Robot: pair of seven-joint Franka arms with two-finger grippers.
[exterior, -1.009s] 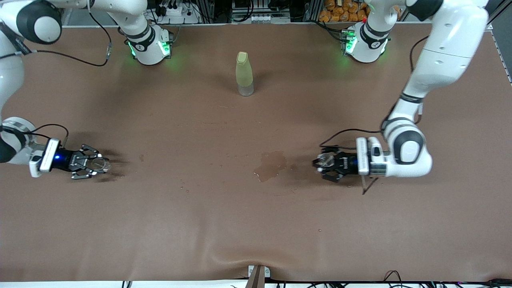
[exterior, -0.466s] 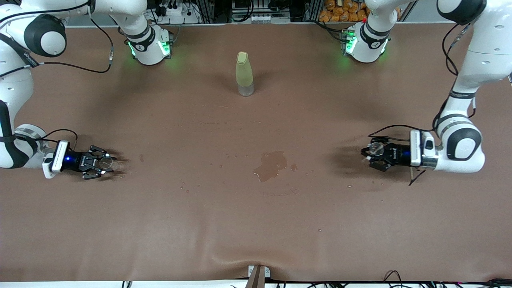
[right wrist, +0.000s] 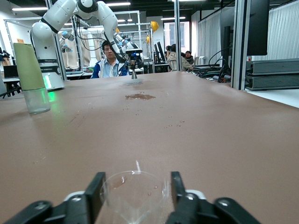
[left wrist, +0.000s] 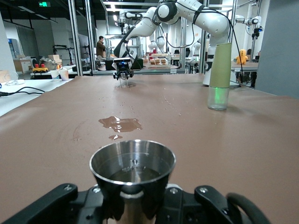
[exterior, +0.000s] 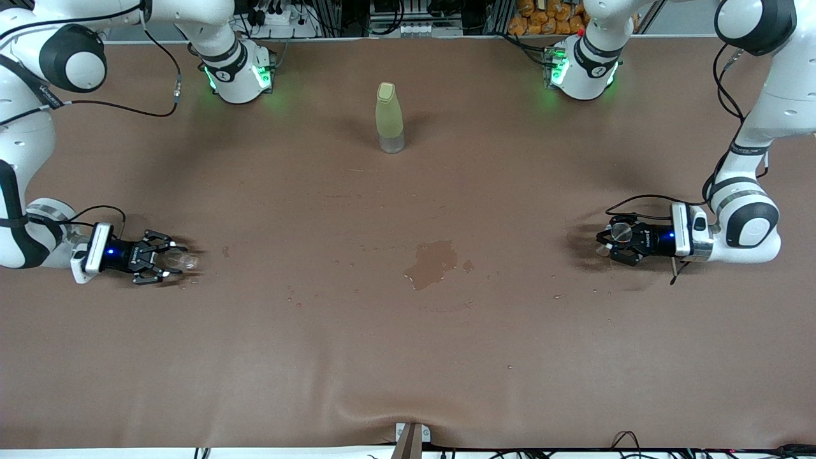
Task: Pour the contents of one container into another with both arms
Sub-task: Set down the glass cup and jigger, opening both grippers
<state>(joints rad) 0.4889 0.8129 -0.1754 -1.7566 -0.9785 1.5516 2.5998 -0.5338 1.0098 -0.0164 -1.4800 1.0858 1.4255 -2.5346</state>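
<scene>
the left hand (exterior: 605,241), low over the tabletop (exterior: 408,331) at the left arm's end, is clamped tight round the narrow waist of the silver cup (left wrist: 133,164), upright with its mouth up, probably so the liquid in it stays put. at the right arm's end the right hand (exterior: 167,258) sits low with its fingers (right wrist: 95,186) parted and flanking the clear glass cup (right wrist: 134,192), which looks set down on the tabletop and freed. a puddle (exterior: 433,262) between them and a yellow-green bottle (exterior: 389,116) nearer the bases suggest the pouring is done.
</scene>
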